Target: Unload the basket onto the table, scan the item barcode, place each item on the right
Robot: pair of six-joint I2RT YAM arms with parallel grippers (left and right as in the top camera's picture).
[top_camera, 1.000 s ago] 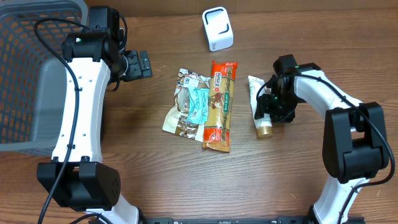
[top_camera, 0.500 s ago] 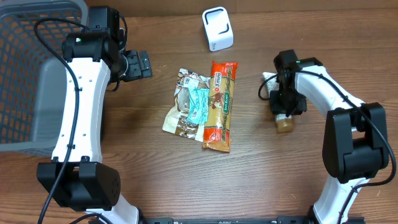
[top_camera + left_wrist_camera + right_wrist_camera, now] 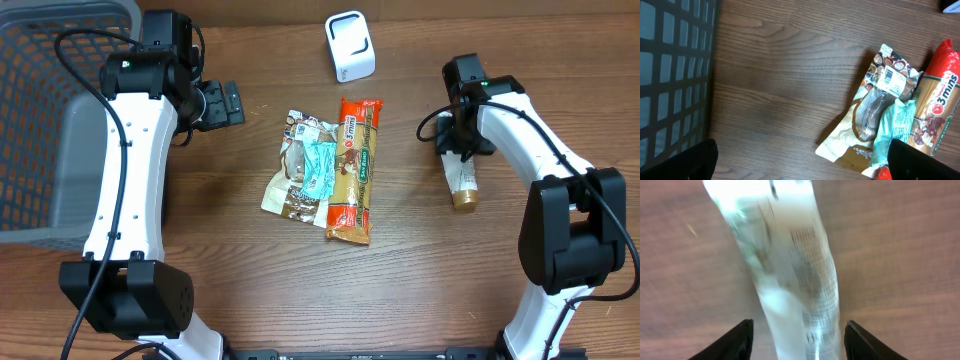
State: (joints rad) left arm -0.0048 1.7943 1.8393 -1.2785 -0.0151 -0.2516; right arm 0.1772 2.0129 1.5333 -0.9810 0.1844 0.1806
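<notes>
Right pincer (image 3: 457,148) part open, one finger on either side of the white tube (image 3: 463,186). The tube lies flat on the desk (image 3: 250,270) right beneath it, apparently not gripped. Left pincer (image 3: 802,156) spread wide and empty, snack packets (image 3: 890,115) just ahead of it.

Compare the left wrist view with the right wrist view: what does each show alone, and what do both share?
Left wrist only: the grey mesh basket, the crumpled beige snack pouch with its barcode label, the teal packet overlapping it, and the red-orange noodle packet. Right wrist only: the blurred white printed tube, straddled by the right gripper. Both: the brown wooden table and, at the bottom edge, the view's own dark fingers wide apart.
</notes>
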